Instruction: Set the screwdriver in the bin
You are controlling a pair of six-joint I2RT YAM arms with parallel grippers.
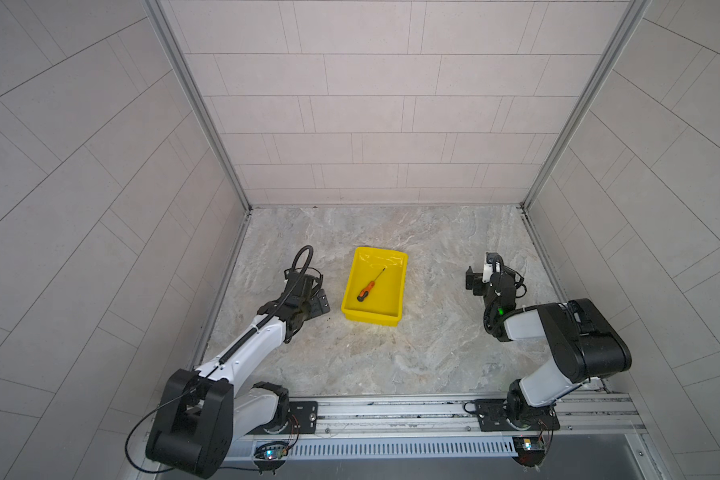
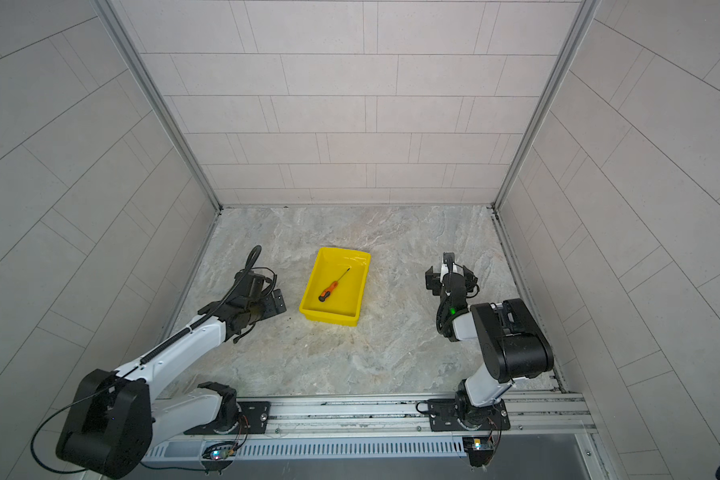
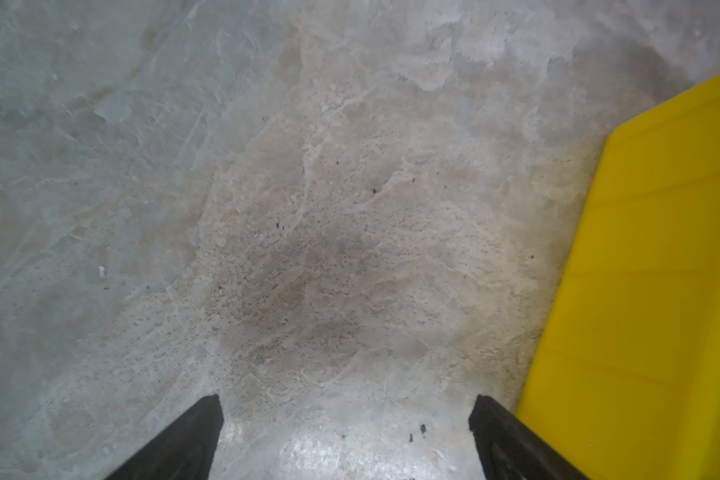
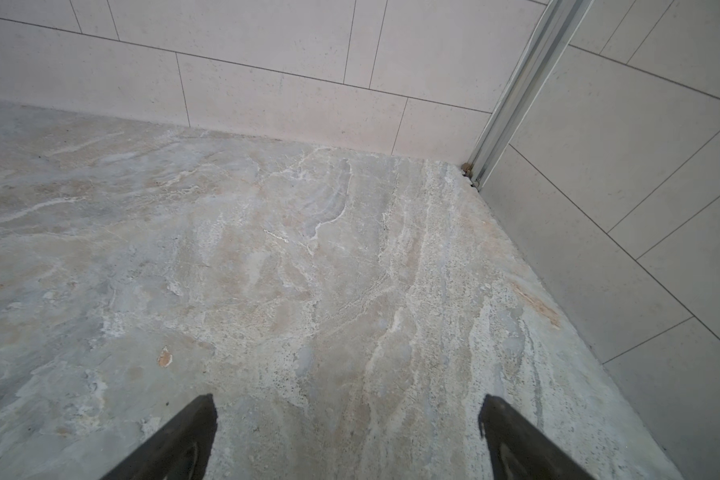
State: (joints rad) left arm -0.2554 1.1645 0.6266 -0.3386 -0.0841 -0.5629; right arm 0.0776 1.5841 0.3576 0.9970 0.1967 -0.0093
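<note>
Left hand stood wide open and empty just beside the bin, nearer to it than the right hand, likewise open and empty. I noted the screwdriver lying inside the bin, axis diagonal, shaft toward the far wall. I judged no pick necessary.

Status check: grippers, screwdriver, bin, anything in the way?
Left gripper open, empty, beside the bin. Right gripper open, empty, well clear. Screwdriver lying flat inside bin. Nothing obstructing.
</note>
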